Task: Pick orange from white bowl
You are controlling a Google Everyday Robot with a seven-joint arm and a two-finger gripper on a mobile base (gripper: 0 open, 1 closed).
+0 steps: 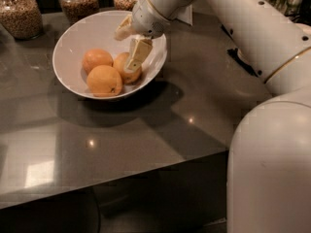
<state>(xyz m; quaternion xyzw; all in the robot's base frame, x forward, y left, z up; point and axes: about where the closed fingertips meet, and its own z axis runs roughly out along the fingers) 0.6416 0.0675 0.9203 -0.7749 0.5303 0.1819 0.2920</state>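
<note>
Camera view: looks down at a grey counter from the robot's side.
White bowl: sits on the counter towards the back left and holds three oranges close together.
Orange: the paler one, on the right inside the bowl, against the other two and partly hidden behind a gripper finger.
Other fruit: a deeper-orange one at the back left, and the largest orange in front, with a dark stem dot.
Jars: three glass jars along the back edge, filled with brownish dry goods that I cannot identify.
Arm: white, reaching in from the right and sloping down to the left over the bowl's right rim.
Gripper: inside the bowl, above the paler orange. Its fingers are spread apart — one points down across that fruit, the other angles out to the left — with nothing clamped between them.
</note>
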